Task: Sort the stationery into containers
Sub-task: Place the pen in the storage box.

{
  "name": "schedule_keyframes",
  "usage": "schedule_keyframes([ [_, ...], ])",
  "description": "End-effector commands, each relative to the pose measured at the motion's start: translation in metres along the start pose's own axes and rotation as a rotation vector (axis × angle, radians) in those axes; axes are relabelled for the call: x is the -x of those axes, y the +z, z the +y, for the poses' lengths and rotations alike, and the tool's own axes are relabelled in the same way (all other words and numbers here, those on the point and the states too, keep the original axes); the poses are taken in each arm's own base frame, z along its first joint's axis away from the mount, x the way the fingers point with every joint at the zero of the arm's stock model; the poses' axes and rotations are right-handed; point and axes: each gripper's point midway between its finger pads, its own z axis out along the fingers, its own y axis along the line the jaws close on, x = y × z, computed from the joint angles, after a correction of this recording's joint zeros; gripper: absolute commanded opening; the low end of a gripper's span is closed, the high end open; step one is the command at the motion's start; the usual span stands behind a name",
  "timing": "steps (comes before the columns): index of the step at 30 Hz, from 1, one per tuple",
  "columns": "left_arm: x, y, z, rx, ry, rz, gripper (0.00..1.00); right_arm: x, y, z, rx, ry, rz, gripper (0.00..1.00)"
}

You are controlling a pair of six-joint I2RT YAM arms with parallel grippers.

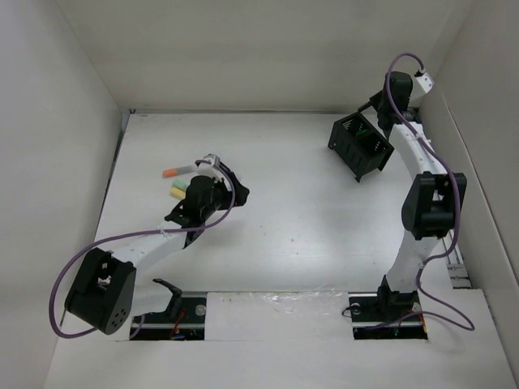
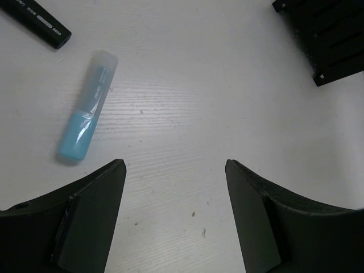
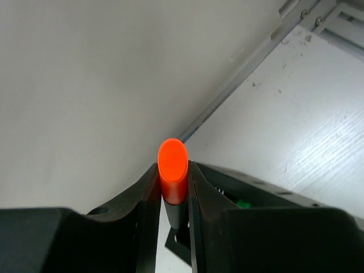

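Stationery lies in a small cluster on the left half of the white worktop. Seen from overhead, an orange-capped marker, a yellow-capped marker and a green-capped marker lie close together with their caps pointing left, and their bodies are partly hidden under the left arm's wrist. The left gripper is held over bare worktop just beside them, its two black fingers spread wide with nothing between them. Its wrist camera shows a light blue highlighter lying flat to the left of the fingers, not touching them. In the top left corner of that view is the end of a black marker body with white print, apart from the highlighter. A black two-compartment box with slotted sides stands at the far right of the worktop, near the back wall and well apart from the cluster. The right arm extends to that corner, with its wrist above and behind the box. The right gripper is clamped on a second orange-capped marker, held between the fingers with the cap end facing the wrist camera. Whether it hangs over a compartment cannot be told. A speck of green shows just beyond one finger, too small to identify
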Motion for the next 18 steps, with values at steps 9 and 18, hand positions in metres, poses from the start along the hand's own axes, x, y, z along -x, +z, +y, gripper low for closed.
schedule_keyframes([
  [9, 0.021, 0.008, 0.003, 0.083, -0.025, -0.041, 0.66, -0.022, 0.018, -0.018, -0.086, -0.091, 0.011, 0.03],
  [18, 0.03, 0.013, 0.017, 0.181, -0.03, -0.066, 0.69, -0.028, 0.002, 0.002, -0.044, -0.117, 0.022, 0.55],
])
